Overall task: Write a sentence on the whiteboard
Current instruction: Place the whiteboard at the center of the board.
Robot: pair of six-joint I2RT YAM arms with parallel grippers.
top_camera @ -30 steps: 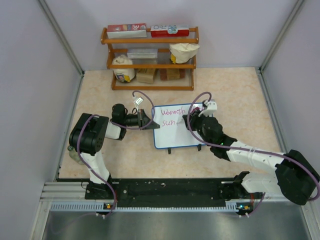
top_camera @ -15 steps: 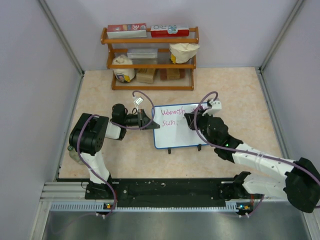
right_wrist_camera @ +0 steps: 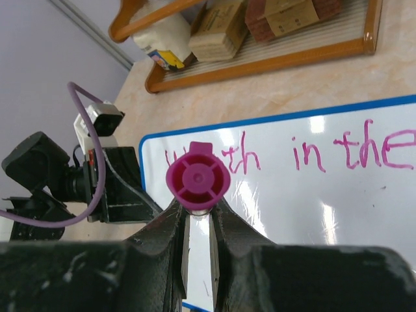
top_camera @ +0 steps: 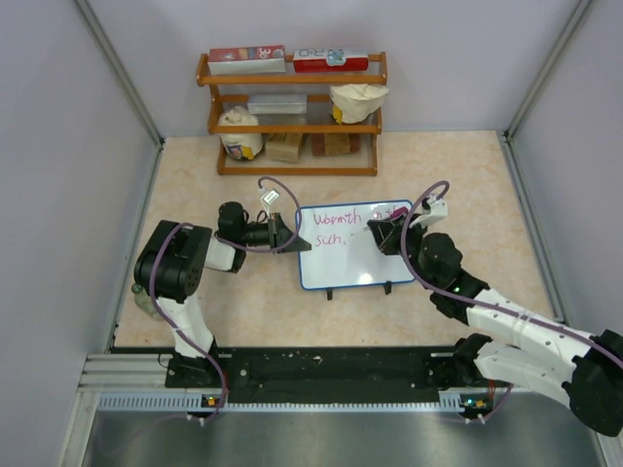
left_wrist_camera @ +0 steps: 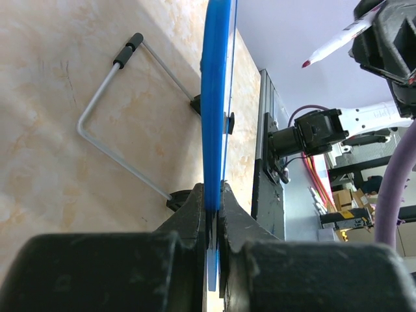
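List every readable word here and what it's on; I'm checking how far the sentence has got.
"in the": pink handwriting, top line of the whiteboard.
"Warmth": before it, partly behind the marker.
"sun": second line, uncertain.
Shelf boxes: print too small to read.

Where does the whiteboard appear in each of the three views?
Top external: whiteboard at centre.
Left wrist: edge-on, vertical blue strip at centre.
Right wrist: right half, with pink writing.
Shared landmark: left gripper clamped on its left edge.
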